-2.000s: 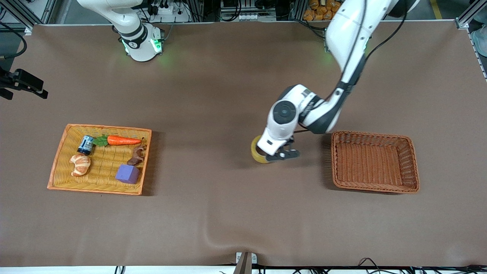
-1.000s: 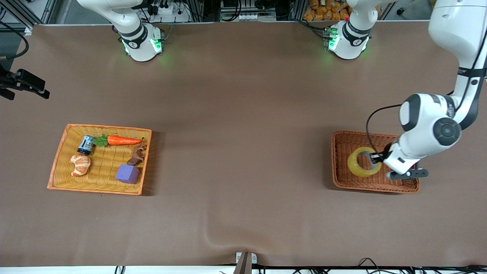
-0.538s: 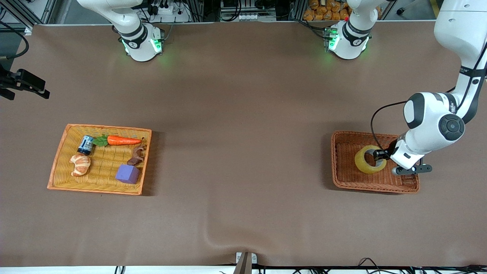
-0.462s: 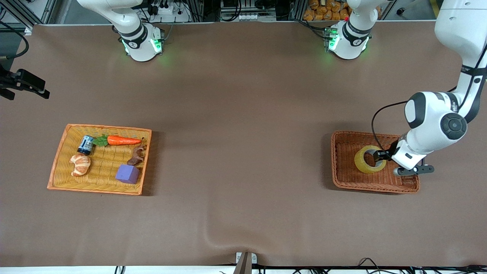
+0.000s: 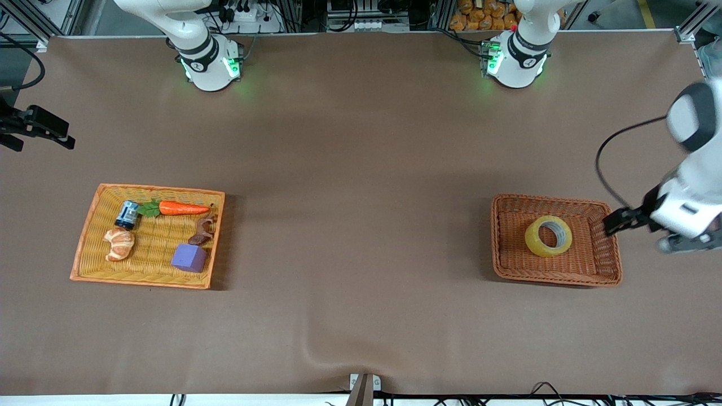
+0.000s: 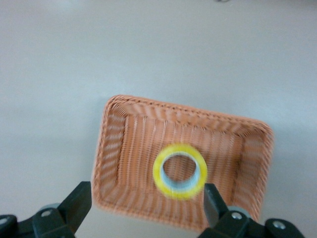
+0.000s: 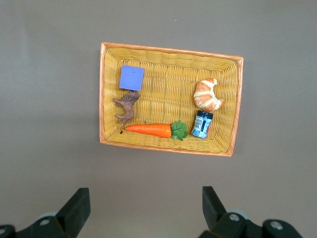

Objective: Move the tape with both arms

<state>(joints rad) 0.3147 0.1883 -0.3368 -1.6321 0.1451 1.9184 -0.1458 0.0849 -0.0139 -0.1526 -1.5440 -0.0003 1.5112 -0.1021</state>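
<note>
Tape: flat in brown basket, released. Left pincer: apart, empty, over basket's edge. Right pincer: apart, waiting above yellow basket. Step: transfer seemingly complete; next, retract.

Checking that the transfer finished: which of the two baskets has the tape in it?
The darker brown basket at the left arm's end holds the tape, alone. The yellow basket holds the carrot, croissant and purple cube.
</note>
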